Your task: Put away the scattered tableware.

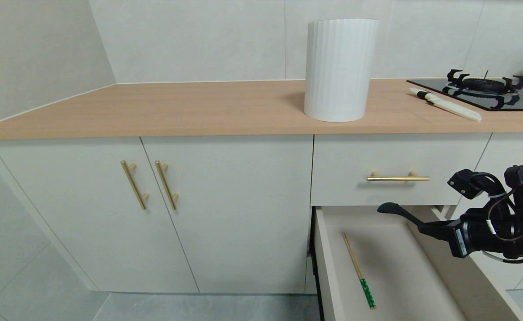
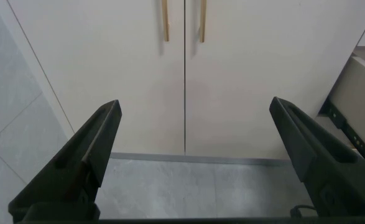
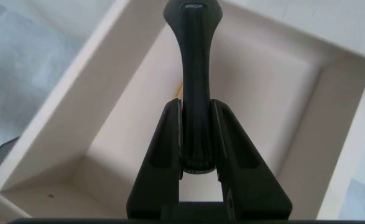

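My right gripper (image 1: 428,228) is shut on a black spoon (image 1: 395,209), holding it by the handle with the bowl pointing left above the open drawer (image 1: 326,267). In the right wrist view the spoon (image 3: 193,56) sticks out between the fingers (image 3: 168,134) over the drawer's pale floor (image 3: 257,118). A pair of wooden chopsticks (image 1: 358,269) with green ends lies inside the drawer. A cream-handled knife (image 1: 445,104) rests on the wooden countertop at the right. My left gripper (image 2: 194,107) is open and holds nothing, facing the cabinet doors low down.
A tall white ribbed container (image 1: 339,69) stands on the countertop (image 1: 177,107). A black gas hob (image 1: 484,89) sits at the far right. A shut drawer with a gold handle (image 1: 398,178) is above the open one. Two cabinet doors with gold handles (image 1: 150,185) are at left.
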